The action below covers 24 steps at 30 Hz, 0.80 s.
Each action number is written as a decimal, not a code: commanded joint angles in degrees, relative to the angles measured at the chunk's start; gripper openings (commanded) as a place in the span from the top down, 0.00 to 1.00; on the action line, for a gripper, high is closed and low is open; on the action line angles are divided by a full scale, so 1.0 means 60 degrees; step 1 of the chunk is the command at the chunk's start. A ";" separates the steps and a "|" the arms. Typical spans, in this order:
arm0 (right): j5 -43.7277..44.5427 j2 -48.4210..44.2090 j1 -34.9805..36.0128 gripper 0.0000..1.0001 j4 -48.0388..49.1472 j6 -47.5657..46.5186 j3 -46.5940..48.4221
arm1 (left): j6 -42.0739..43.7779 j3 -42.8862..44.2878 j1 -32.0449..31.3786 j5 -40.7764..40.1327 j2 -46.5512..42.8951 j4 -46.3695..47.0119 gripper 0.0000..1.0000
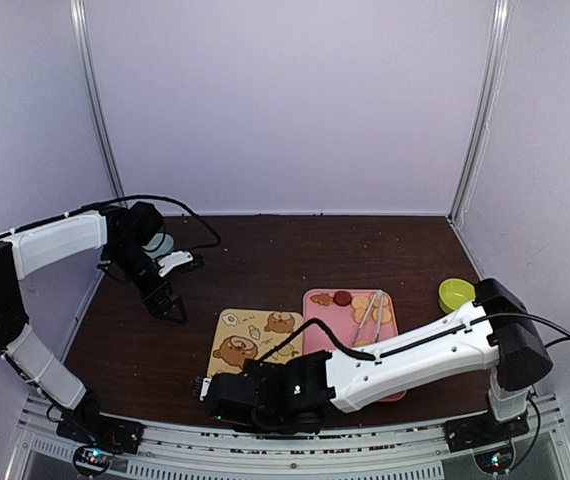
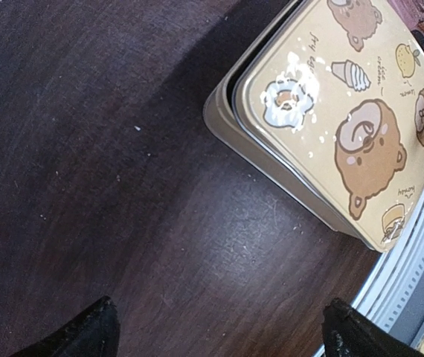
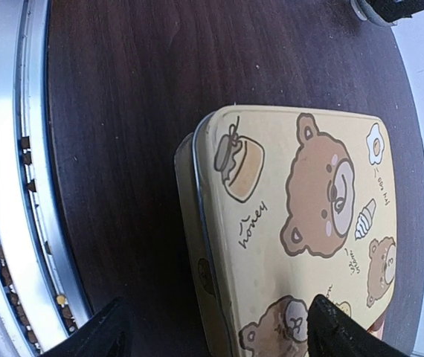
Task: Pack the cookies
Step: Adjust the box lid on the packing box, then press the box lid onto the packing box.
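The cookies point(image 1: 343, 298) lie on a pink tray point(image 1: 315, 345) right of centre, with metal tongs point(image 1: 369, 316) across them. Beside the tray is a yellow bear-print tin point(image 1: 255, 338), its lid point(image 2: 346, 111) sitting slightly askew on the base. My left gripper point(image 1: 170, 305) hangs open over bare table left of the tin, and in the left wrist view the left gripper point(image 2: 216, 327) has nothing between its fingers. My right gripper point(image 1: 208, 388) reaches across to the tin's near edge. It is open: in the right wrist view one fingertip point(image 3: 85, 338) is over the table and the other over the lid point(image 3: 301, 223).
A small green bowl point(image 1: 455, 293) stands right of the tray. The metal rail point(image 3: 11, 186) at the table's near edge runs close to the tin. My right arm point(image 1: 415, 350) stretches low across the front of the tray. White walls enclose the table.
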 commanded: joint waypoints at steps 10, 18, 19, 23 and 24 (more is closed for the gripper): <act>-0.0606 -0.0273 -0.1168 0.20 0.0807 0.0062 -0.0290 | 0.0185 0.0047 0.0094 -0.0034 -0.0282 -0.0145 0.02; -0.0874 -0.0544 -0.1422 0.20 0.1284 0.0651 -0.0641 | 0.0307 -0.0162 0.0102 0.0198 -0.0307 -0.0154 0.02; -0.0990 -0.0632 -0.1431 0.20 0.1425 0.0739 -0.0685 | 0.0314 -0.0210 0.0103 0.0255 -0.0322 -0.0146 0.02; -0.1491 -0.1090 -0.1581 0.20 0.1950 0.1177 -0.0958 | 0.0426 -0.0367 0.0017 0.0592 -0.0333 -0.0150 0.02; -0.1642 -0.1207 -0.1687 0.20 0.2059 0.1343 -0.1031 | 0.0485 -0.0419 -0.0045 0.0650 -0.0336 -0.0139 0.02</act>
